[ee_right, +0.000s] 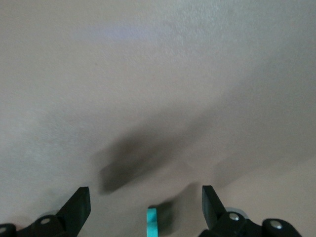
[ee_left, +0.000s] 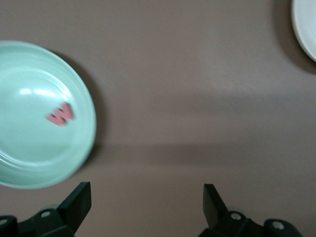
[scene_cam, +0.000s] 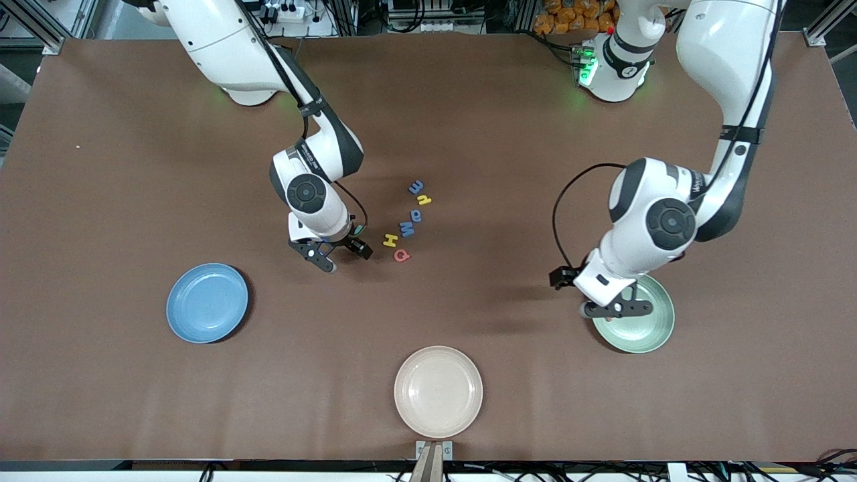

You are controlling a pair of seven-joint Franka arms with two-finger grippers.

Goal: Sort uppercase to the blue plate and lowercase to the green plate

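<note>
Six foam letters lie in a loose row mid-table: blue e (scene_cam: 416, 187), a yellow d/p shape (scene_cam: 424, 199), blue a (scene_cam: 416, 215), blue M (scene_cam: 406, 229), yellow H (scene_cam: 390, 240) and red Q (scene_cam: 401, 255). My right gripper (scene_cam: 348, 260) hangs open low beside the H and Q. In its wrist view a teal letter (ee_right: 153, 222) stands edge-on between the open fingers of my right gripper (ee_right: 145, 205), touching neither. The blue plate (scene_cam: 207, 302) holds nothing. A red w (ee_left: 60, 114) lies in the green plate (ee_left: 29, 148). My left gripper (scene_cam: 616, 311) is open over that plate's rim (scene_cam: 659, 335).
A cream plate (scene_cam: 438, 391) sits near the table's front edge, midway between the other two plates; its rim (ee_left: 306, 24) shows in the left wrist view. Bare brown table surrounds the plates and the letters.
</note>
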